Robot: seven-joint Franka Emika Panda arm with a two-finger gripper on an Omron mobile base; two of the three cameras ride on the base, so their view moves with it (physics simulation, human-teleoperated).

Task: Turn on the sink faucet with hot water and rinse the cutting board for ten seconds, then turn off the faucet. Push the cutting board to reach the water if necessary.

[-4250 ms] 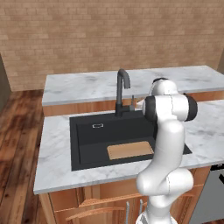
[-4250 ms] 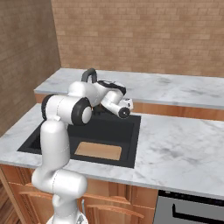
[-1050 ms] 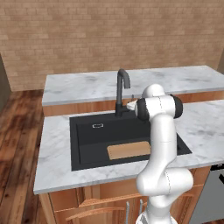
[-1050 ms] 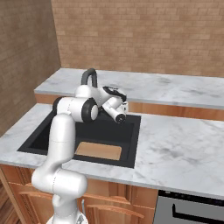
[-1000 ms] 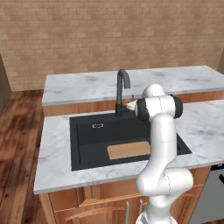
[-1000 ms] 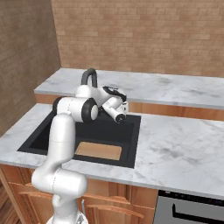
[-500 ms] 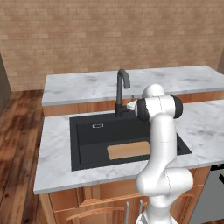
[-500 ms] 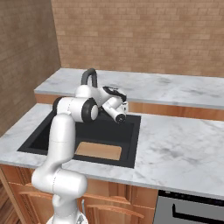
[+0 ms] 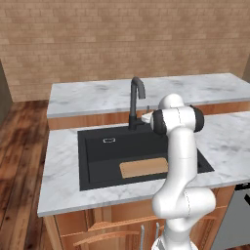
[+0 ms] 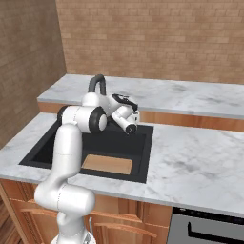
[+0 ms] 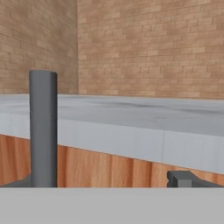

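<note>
Arm: compared with the oldest pictures, the elbow sits lower and farther back toward the faucet (image 9: 137, 100); in the left base view the big joint now rides just right of the faucet base instead of out over the right edge of the sink (image 9: 93, 166).
Hand: in the right base view it is now drawn in close beside the faucet (image 10: 97, 85), where before it reached farther right over the basin's back corner.
Gripper (image 9: 145, 118): its tip now points at the foot of the faucet, just beside it.
Last second: no shift in the arm.
</note>
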